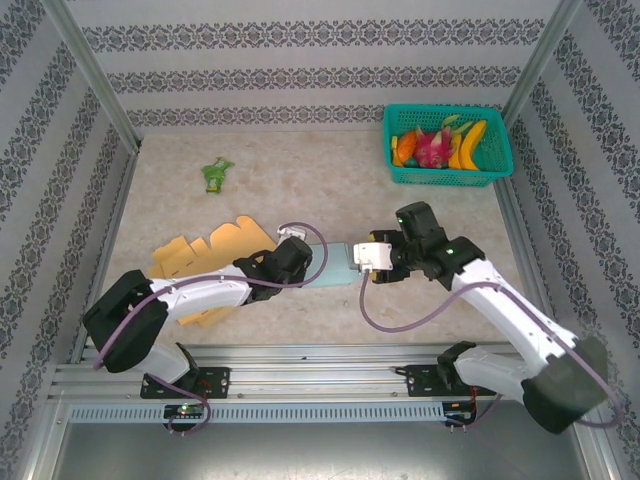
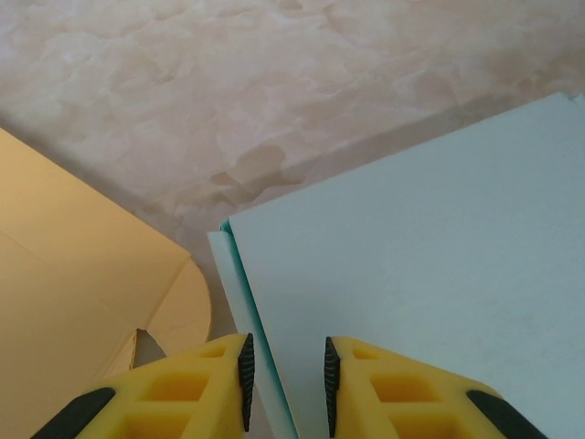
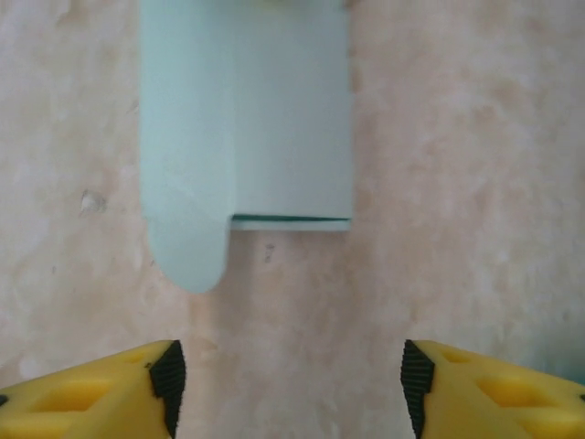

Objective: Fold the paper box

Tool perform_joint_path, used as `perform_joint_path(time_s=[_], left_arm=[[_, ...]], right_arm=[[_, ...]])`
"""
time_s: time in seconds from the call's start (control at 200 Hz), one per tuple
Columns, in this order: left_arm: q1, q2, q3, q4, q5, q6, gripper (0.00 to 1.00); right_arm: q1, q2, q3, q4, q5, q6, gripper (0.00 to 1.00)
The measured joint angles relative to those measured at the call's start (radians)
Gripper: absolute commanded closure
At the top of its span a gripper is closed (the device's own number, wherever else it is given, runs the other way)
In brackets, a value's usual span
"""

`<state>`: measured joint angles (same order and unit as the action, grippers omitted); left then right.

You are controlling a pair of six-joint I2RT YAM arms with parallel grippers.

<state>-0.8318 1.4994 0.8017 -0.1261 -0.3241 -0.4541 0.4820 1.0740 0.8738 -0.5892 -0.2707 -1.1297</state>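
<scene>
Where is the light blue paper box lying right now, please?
In the top view, the light blue paper box lies flat near the front middle of the table, between the left gripper and the right gripper, with yellow cardboard to its left.

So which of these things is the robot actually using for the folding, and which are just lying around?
In the job: pale blue paper box; left gripper at its edge; right gripper, open, facing it.
Lying about: yellow cardboard sheet; green basket of fruit; small green item.
</scene>
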Motion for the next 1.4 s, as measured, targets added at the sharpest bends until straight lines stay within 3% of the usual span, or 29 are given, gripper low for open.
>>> perform_joint_path(time_s=[0.02,0.21,0.45,0.605,0.694,0.819,0.964,1.179,1.399], left_arm=[[0.000,0.000,-0.003,0.004,0.000,-0.001,0.71],[-0.003,-0.001,-0.032,0.037,-0.003,-0.019,0.71],[-0.007,-0.038,-0.085,0.068,-0.018,-0.030,0.71],[-0.007,-0.040,-0.098,0.091,-0.019,-0.034,0.71],[-0.007,-0.040,-0.116,0.119,-0.018,-0.035,0.71],[-0.007,-0.029,-0.139,0.158,-0.017,-0.041,0.72],[-0.024,-0.002,-0.153,0.217,-0.022,-0.048,0.72],[-0.047,0.028,-0.162,0.300,-0.022,-0.049,0.72],[-0.052,0.072,-0.162,0.383,-0.029,-0.036,0.72]], right_arm=[[-0.003,-0.024,-0.007,0.012,-0.008,0.025,0.03],[-0.009,-0.179,-0.143,0.241,0.006,0.328,0.02],[-0.049,-0.177,-0.186,0.409,0.198,1.035,0.02],[-0.109,-0.145,-0.274,0.472,0.227,1.335,0.02],[-0.078,-0.134,-0.329,0.477,0.239,1.415,0.04],[0.039,-0.134,-0.367,0.491,0.299,1.480,0.08],[0.143,-0.111,-0.393,0.545,0.387,1.549,0.19],[0.235,0.108,-0.382,0.621,0.459,1.578,0.29],[0.242,0.304,-0.333,0.694,0.484,1.573,0.38]])
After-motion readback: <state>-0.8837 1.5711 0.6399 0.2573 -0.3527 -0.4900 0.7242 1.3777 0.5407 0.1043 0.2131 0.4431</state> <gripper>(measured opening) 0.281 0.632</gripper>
